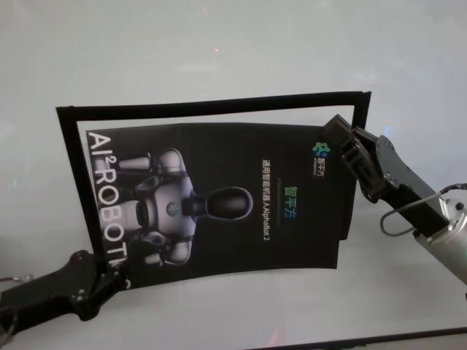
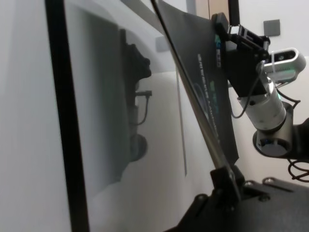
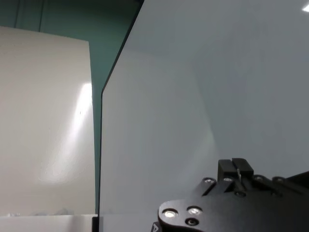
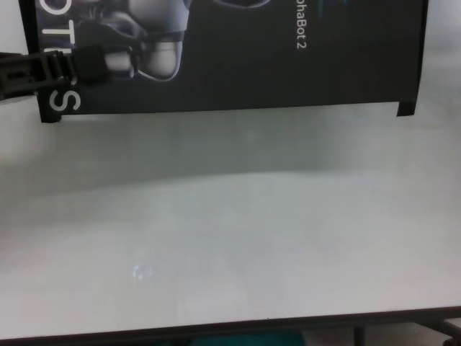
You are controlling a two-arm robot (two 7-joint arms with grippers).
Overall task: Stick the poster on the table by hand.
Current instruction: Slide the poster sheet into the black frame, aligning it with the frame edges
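Poster [image 1: 241,197] held up off the white surface [image 1: 219,44], big black sheet with white-grey robot figure, "AI² ROBOTICS" letters down its left side and small "AlphaBot 2" text near the middle. Casts a broad shadow on the surface beneath, seen in the chest view. Framed on the far and left sides by narrow black tape strips [image 1: 211,104] lying on the surface, forming a corner at far left and another at far right. Gripped at two opposite corners: left tool [image 1: 109,281] clenched on the near-left corner, beside the last letters; right tool [image 1: 343,142] clenched on the far-right corner, next to the small green logo. Sheet bowed between them, its edge thin in the left wrist view. Nothing else nearby.
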